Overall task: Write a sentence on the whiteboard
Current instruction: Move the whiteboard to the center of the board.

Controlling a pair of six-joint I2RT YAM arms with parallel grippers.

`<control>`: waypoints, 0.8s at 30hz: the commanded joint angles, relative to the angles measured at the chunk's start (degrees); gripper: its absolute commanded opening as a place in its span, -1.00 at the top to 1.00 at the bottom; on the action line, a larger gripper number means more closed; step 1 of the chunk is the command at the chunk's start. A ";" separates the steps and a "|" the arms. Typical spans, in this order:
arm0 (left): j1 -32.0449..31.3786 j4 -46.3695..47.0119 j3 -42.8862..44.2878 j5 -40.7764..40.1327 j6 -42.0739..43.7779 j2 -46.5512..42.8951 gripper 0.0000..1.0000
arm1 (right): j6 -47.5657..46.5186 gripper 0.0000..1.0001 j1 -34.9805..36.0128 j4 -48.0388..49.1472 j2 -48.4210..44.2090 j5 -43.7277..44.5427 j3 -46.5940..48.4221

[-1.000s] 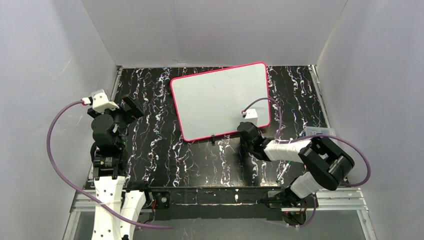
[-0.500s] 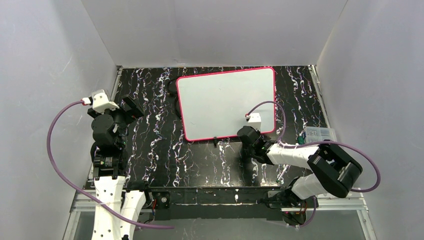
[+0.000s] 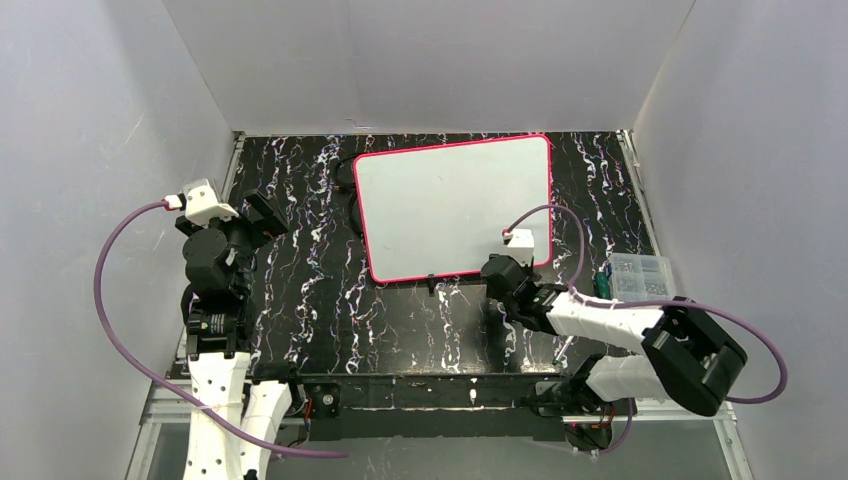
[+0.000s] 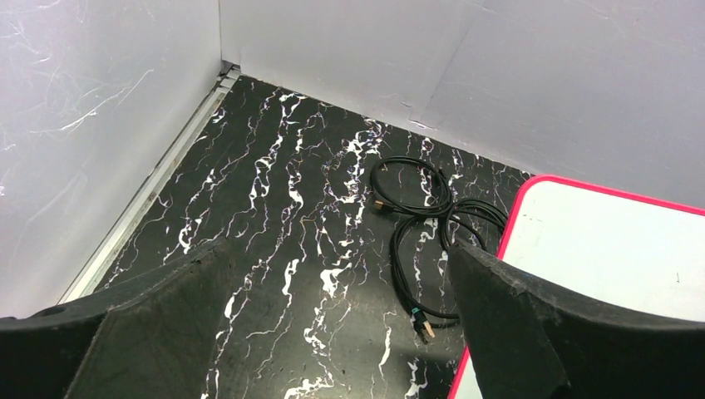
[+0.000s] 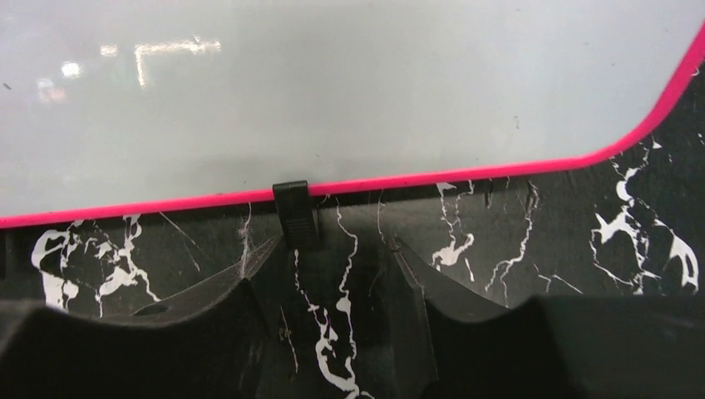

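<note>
The whiteboard [image 3: 450, 205] lies flat at the back middle of the table, glossy white with a pink-red rim. Its surface is blank; no sentence shows on it. My right gripper [image 3: 492, 268] sits low at the board's near edge, right of centre. In the right wrist view the right gripper [image 5: 337, 249] is open and empty, its tips just short of the rim, beside a black clip [image 5: 293, 199] on the whiteboard [image 5: 349, 83]. My left gripper [image 3: 260, 213] is raised at the left, open and empty. The left wrist view shows the board's corner [image 4: 607, 241].
A coiled black cable [image 4: 424, 216] lies by the board's left edge. A marker [image 3: 562, 347] lies on the table near the right arm's base. A clear plastic box [image 3: 640, 275] stands at the right edge. Grey walls enclose the dark marbled table [image 3: 300, 280].
The whiteboard turned from a tilt to square with the table and slid right. My right gripper drew back a little from the near edge and the arm swung right. The left arm is still.
</note>
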 commanded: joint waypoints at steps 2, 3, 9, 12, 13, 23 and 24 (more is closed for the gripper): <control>0.31 1.40 -0.48 0.87 -0.13 -0.20 -0.97 | 2.58 -0.11 0.45 -7.84 -5.77 1.87 -0.44; 0.31 1.40 -0.53 0.91 -0.16 -0.13 -0.97 | 2.59 -0.11 0.45 -8.28 -6.81 1.55 -0.65; 0.31 1.49 -0.61 1.31 -0.35 0.05 -0.97 | 0.62 -0.10 0.45 -7.89 -9.06 -1.31 -0.42; 0.31 1.58 -0.65 1.64 -0.35 0.21 -0.97 | 2.20 -0.08 0.45 -9.84 -8.63 -1.87 1.12; 0.31 1.58 -0.70 1.93 -0.33 0.24 -0.97 | 2.59 -0.08 0.45 -10.37 -8.71 -1.88 1.62; 0.20 1.80 -0.91 2.72 -0.09 0.40 -0.97 | 7.30 -0.08 -0.15 -26.04 -9.69 -4.69 9.74; 0.16 1.83 -0.92 2.87 -0.09 0.41 -0.97 | 7.98 -0.08 -0.66 -28.40 -10.32 -5.36 10.50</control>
